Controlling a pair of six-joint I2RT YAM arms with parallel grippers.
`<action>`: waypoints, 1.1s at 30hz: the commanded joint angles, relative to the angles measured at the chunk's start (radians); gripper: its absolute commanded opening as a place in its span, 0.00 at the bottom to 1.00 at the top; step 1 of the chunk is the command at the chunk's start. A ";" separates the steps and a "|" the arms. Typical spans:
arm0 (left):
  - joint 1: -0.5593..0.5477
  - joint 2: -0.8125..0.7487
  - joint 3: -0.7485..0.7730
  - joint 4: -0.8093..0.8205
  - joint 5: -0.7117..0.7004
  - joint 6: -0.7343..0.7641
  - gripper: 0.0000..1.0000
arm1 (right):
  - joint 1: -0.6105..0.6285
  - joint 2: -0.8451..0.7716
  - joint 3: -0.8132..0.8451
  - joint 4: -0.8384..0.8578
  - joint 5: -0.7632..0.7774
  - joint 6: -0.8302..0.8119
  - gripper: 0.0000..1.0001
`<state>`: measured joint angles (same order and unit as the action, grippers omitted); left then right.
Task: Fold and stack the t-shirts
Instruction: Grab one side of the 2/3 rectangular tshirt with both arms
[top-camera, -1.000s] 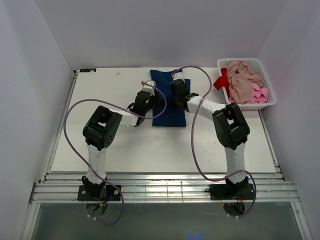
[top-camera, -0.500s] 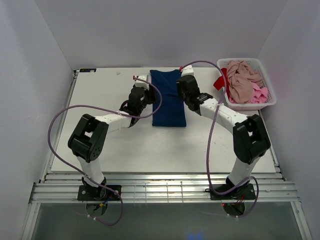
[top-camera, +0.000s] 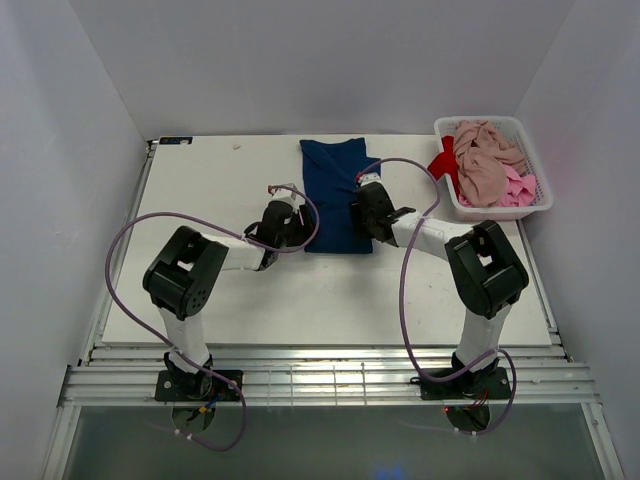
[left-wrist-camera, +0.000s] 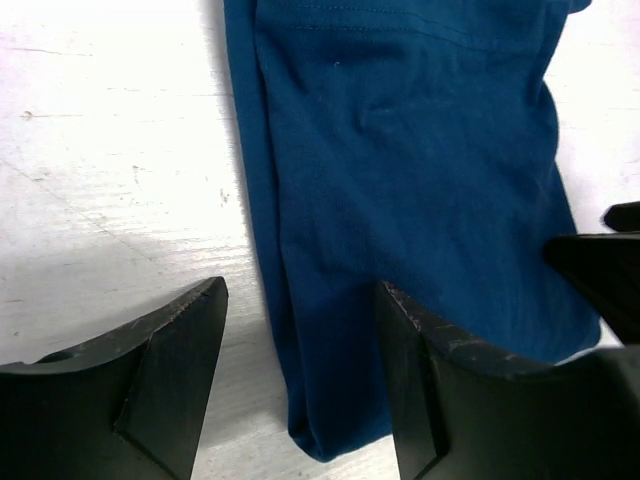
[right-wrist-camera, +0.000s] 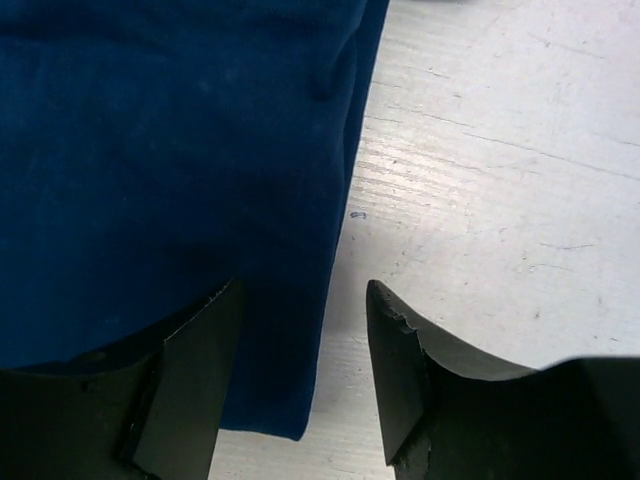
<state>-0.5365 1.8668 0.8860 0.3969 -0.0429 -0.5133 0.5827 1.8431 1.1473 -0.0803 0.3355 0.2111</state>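
You've got the navy t-shirt (top-camera: 335, 195) lying flat as a long narrow strip on the table (top-camera: 220, 290), centre and towards the back, with both arms at its near end. Left gripper (left-wrist-camera: 300, 290) is spread wide, jaws straddling the strip's left edge by the near corner and clamping nothing. Same on the other side: right gripper (right-wrist-camera: 305, 290) gapes over the right edge, one finger above cloth, one above bare table. This is soft, light cotton in several layers — it will sag and slide apart if you pinch only the top ply. Bite low at each near corner, take every layer, and lift both sides evenly. The other tees — pink-beige (top-camera: 485, 160), bright pink (top-camera: 518, 188), red (top-camera: 443, 165) — sit bunched in the white basket (top-camera: 540, 200) at far right.
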 joint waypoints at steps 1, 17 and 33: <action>0.000 -0.001 -0.015 -0.013 0.076 -0.063 0.72 | -0.003 -0.009 -0.023 0.034 -0.035 0.037 0.59; -0.003 0.005 -0.101 -0.012 0.115 -0.103 0.77 | -0.003 0.010 -0.139 0.070 -0.119 0.122 0.59; -0.051 0.012 -0.148 -0.052 0.078 -0.100 0.63 | 0.009 -0.031 -0.211 0.048 -0.139 0.155 0.47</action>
<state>-0.5610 1.8446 0.7795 0.5270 0.0288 -0.6117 0.5781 1.8053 0.9836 0.0586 0.2409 0.3359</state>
